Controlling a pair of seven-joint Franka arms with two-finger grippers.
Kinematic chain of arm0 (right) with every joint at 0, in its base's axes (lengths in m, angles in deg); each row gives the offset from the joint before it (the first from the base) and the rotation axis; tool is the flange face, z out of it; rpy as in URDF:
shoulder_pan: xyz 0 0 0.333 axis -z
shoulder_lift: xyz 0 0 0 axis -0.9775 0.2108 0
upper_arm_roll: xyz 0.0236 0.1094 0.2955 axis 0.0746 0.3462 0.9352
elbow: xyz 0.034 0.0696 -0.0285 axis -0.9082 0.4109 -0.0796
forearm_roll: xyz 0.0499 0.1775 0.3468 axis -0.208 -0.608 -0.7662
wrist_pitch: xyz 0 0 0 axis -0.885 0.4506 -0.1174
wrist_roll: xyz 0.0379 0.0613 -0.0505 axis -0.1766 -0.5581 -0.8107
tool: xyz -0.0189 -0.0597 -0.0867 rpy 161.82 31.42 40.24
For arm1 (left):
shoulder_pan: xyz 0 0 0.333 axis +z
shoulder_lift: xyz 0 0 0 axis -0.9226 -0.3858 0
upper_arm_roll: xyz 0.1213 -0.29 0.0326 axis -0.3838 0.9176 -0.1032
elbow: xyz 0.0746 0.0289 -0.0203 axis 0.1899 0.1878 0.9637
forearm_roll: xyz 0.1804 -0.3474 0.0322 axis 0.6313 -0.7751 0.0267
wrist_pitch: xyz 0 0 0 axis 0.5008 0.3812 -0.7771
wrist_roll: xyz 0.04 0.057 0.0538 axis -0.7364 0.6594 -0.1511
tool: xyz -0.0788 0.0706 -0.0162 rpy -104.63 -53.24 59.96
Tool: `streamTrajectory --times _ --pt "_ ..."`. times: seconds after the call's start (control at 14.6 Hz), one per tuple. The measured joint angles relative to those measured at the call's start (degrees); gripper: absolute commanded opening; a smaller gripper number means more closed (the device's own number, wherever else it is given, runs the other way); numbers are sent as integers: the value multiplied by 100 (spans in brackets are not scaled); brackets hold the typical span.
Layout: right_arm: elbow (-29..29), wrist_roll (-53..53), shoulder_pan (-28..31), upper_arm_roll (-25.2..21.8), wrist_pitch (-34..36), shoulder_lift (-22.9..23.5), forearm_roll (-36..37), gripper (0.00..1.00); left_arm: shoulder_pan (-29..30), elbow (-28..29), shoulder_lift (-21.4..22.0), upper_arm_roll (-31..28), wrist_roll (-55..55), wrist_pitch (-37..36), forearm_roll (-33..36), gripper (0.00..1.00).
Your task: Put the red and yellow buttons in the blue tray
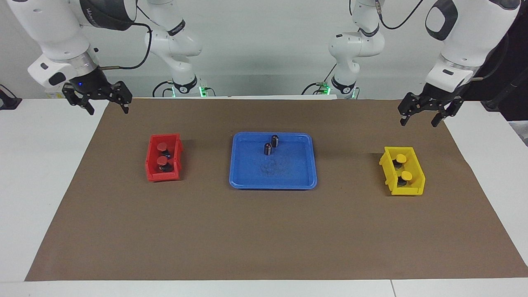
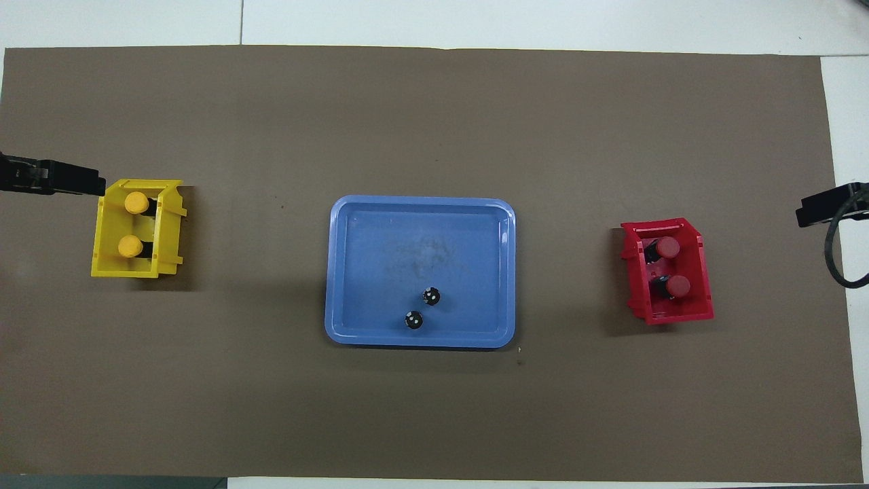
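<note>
Red-capped buttons [image 1: 162,153] in red bin [image 1: 153,173], frame left, below right gripper [image 1: 104,106], fingers apart; left gripper [image 1: 420,116], also apart, above yellow-capped buttons [image 1: 403,166], frame right; blue tray [image 1: 243,181] centre

Scuffed plastic blue tray [image 1: 247,181] on matt brown paper sheet [image 1: 264,235]

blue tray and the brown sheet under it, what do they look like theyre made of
The blue tray looks like moulded plastic: one even colour, rounded corners, a low smooth rim, and a dull scuffed patch on its floor. The brown sheet looks like matte paper or thin card: flat, no shine, straight cut edges on the white table. Which of the two cannot be told.
</note>
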Motion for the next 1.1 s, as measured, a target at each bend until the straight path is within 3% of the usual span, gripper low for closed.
streamTrajectory --times 1.1 --pt "48 -73 1 -2 26 0 -54 100 0 0 0 0 0 0 0 100"
